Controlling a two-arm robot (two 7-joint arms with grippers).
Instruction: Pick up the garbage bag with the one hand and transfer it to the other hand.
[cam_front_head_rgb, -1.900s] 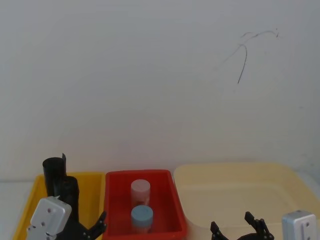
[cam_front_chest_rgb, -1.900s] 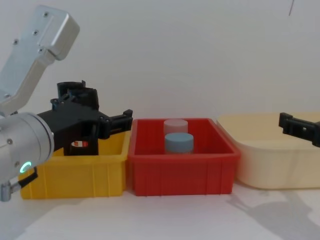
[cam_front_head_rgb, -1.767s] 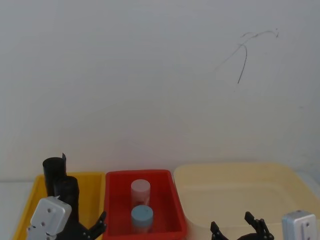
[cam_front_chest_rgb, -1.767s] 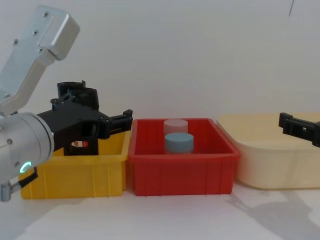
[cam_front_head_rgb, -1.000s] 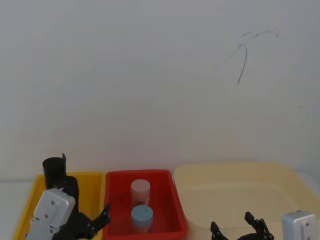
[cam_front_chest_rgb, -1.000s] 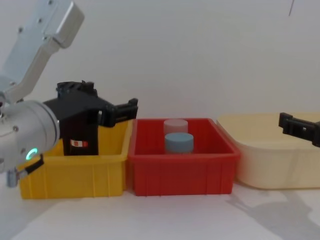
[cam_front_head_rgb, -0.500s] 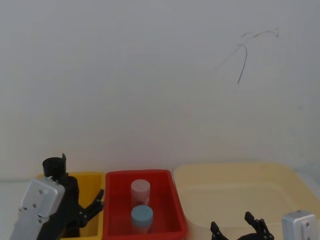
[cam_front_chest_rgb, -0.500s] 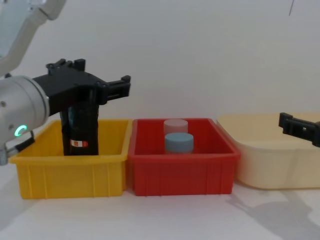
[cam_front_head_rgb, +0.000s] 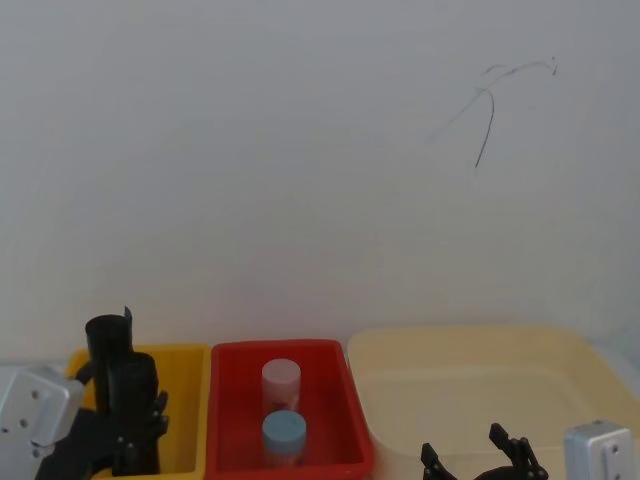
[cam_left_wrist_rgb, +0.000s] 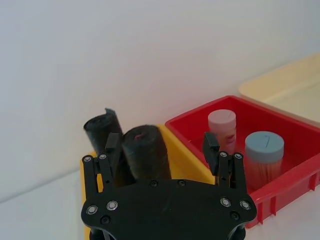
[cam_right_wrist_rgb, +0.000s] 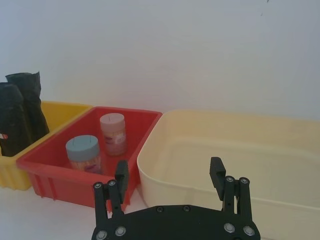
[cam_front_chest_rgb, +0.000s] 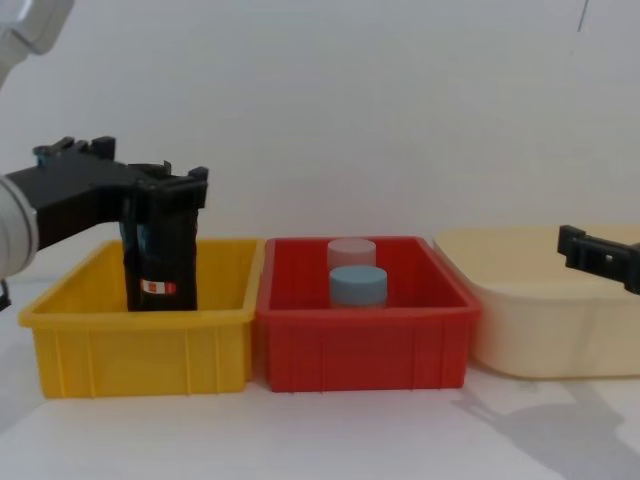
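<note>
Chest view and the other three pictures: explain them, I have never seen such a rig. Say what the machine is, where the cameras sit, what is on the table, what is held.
This is a robot with two arms, each ending in two black fingers. Cameras sit on its head, chest and each wrist. On the table stand a yellow bin, a red bin and a cream tub. The yellow bin holds a slimmer black roll and the thicker, labelled garbage bag. The left gripper has its fingers open around the bag's top, not clamped. The red bin holds a pink jar and a blue-lidded jar. The right gripper hangs open by the cream tub, holding nothing.
</note>
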